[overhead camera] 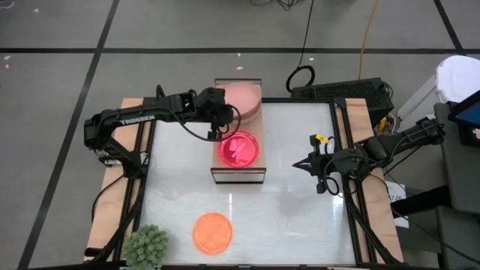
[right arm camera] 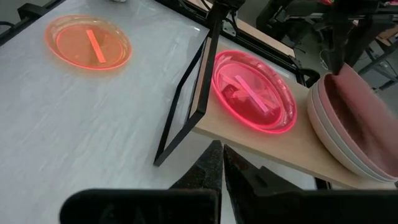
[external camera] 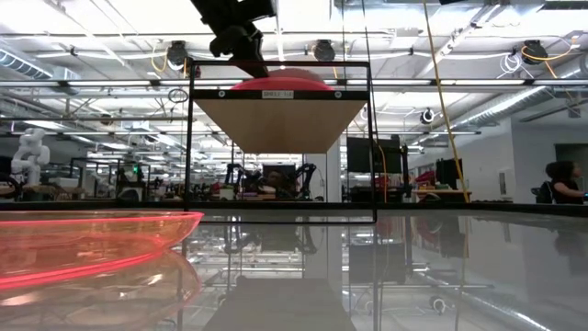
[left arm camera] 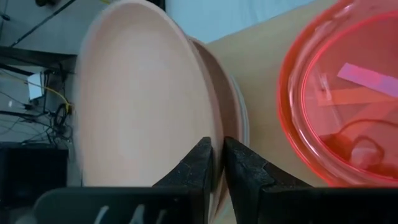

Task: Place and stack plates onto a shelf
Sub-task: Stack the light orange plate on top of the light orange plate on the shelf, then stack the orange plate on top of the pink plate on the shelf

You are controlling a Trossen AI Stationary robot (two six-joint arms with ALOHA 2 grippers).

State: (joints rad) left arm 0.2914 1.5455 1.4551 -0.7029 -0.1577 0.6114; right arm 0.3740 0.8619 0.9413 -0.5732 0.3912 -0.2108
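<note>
On the shelf (overhead camera: 238,171) — a light-wood board on a thin black frame — a stack of dusty-pink plates (overhead camera: 244,98) sits at the far end, with a hot-pink plate (overhead camera: 240,149) beside it nearer the front. The left gripper (left arm camera: 216,163) is at the stack, its fingers pinched tight on the rim of the top plate (left arm camera: 137,106), which stands tilted up off the ones beneath. An orange plate (overhead camera: 213,231) lies alone on the table (overhead camera: 300,210) near its front edge, close to a spiky green plant ball (overhead camera: 147,246). The right gripper (overhead camera: 298,163) hovers over the table right of the shelf — fingers pressed together, holding nothing.
</note>
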